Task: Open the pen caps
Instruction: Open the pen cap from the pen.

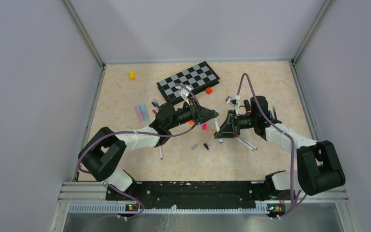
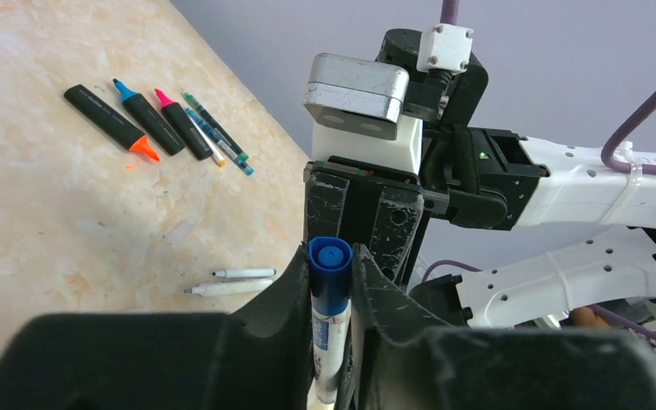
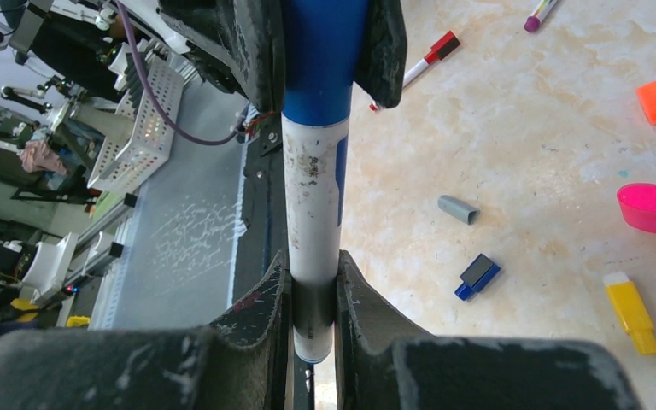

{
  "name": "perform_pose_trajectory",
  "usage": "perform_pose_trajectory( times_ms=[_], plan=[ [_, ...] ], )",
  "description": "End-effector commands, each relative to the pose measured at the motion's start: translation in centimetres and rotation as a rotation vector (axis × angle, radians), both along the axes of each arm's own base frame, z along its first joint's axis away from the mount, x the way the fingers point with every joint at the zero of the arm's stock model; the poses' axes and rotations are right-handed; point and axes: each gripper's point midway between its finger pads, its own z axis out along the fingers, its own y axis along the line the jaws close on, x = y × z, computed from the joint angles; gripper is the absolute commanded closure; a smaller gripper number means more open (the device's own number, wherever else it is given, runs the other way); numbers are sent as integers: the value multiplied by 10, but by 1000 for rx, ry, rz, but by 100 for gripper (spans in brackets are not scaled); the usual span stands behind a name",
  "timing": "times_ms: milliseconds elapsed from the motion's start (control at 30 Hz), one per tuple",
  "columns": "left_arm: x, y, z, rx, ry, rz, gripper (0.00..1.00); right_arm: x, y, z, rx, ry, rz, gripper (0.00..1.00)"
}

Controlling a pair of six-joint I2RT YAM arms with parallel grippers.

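Left pincer (image 2: 330,278) clenched on blue cap (image 3: 323,68), right pincer (image 3: 312,282) clenched on white marker barrel (image 3: 312,196), above desk (image 1: 121,96) just near-side of chessboard (image 1: 188,79). Cap probably not yet off. Grey cap (image 3: 459,208) lies loose; red-capped marker (image 3: 431,56) remains.

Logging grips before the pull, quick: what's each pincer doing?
Left pincer: shut on the blue cap.
Right pincer: shut on the pen's white barrel.

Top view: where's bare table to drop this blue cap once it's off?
Bare: the far-right corner, between chessboard and right wall; also the near strip along the base rail. Crowded: the centre, with loose caps and pens.
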Motion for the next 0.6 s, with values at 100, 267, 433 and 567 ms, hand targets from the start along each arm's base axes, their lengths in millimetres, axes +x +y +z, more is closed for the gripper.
perform_pose_trajectory(
  times_ms=[100,267,433,567],
  plan=[
    [0,-5,26,-39,-94,-3,100,7,5,12,19,-71,23,100],
    [25,19,58,-56,-187,168,100,4,7,5,0,-52,32,100],
    [73,89,128,-118,-326,471,100,-7,13,-4,-31,4,79,100],
    [91,146,177,-167,-409,710,100,-13,19,-11,-50,42,105,100]
  ],
)
